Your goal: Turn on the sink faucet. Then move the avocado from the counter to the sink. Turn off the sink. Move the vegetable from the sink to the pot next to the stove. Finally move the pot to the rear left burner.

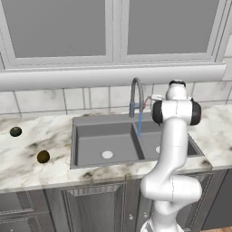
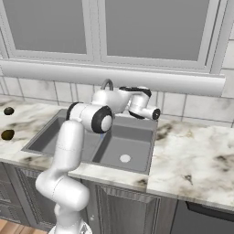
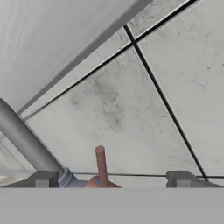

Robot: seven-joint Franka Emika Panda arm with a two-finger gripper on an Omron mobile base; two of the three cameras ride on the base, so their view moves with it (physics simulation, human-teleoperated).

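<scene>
Darker ball behind avocado

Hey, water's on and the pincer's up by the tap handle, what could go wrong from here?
1. The open pincer straddles the reddish lever; pulling away sideways might knock it and cut the stream.
2. Two dark balls sit close together; the arm could take the darker ball instead of the avocado.
</scene>
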